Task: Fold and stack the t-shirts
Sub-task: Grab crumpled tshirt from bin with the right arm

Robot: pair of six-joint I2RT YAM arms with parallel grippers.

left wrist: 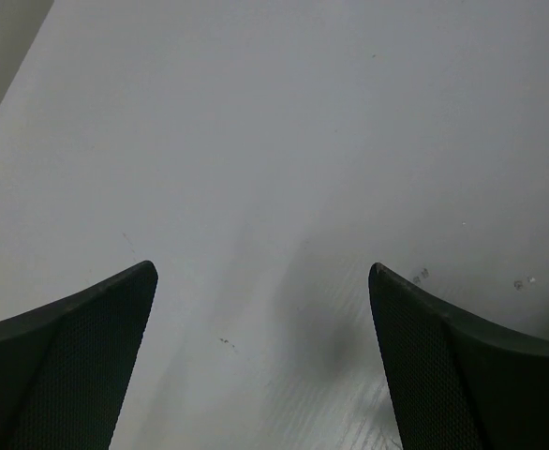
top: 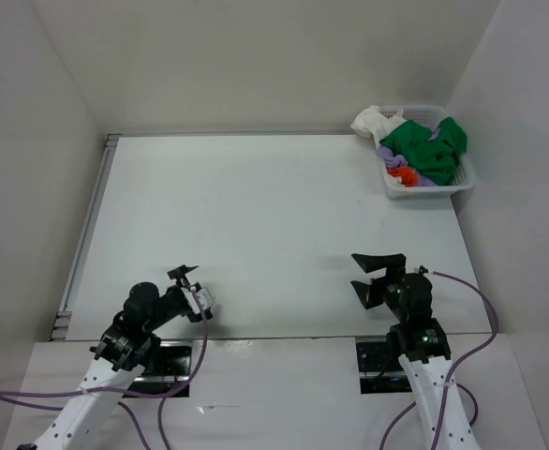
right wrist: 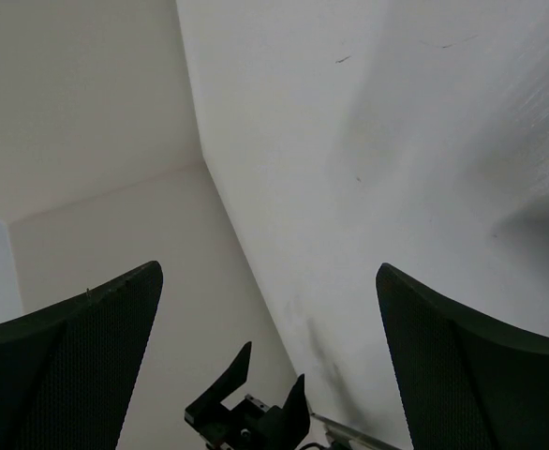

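The t-shirts lie crumpled together in a white mesh basket [top: 461, 184] at the table's far right corner. A green one [top: 431, 141] is on top, a white one [top: 376, 122] hangs over the rim, and a lavender one [top: 430, 175] and an orange-red one [top: 404, 174] show beneath. My left gripper [top: 192, 288] rests low near the front left, open over bare table [left wrist: 261, 269]. My right gripper [top: 364, 276] is open at the front right, nothing between its fingers [right wrist: 268, 269]. Neither wrist view shows a shirt.
White walls close in the table on the left, back and right. A metal rail [top: 88, 221] runs along the table's left edge. The right wrist view looks across the tabletop [right wrist: 424, 141] to the left gripper [right wrist: 274, 364]. Cables [top: 479, 300] loop beside both bases.
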